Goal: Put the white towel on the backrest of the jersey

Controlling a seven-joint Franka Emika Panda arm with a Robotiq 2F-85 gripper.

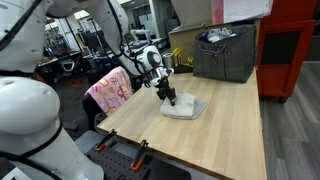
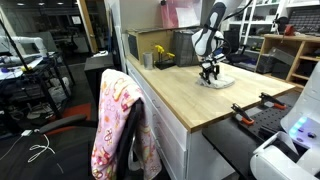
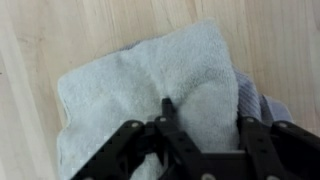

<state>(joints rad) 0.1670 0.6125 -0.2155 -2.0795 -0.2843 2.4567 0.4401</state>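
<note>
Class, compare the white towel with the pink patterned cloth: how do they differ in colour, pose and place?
The white towel is plain, while the pink patterned cloth carries a print. The towel lies bunched on the wooden table, while the cloth hangs draped over a chair beside the table. Both are soft fabrics.

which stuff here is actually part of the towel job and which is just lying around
Part of the job: white towel, tool over it, pink draped cloth as the likely drop spot.
Just lying about: grey bin, clamps on the table edge.
</note>
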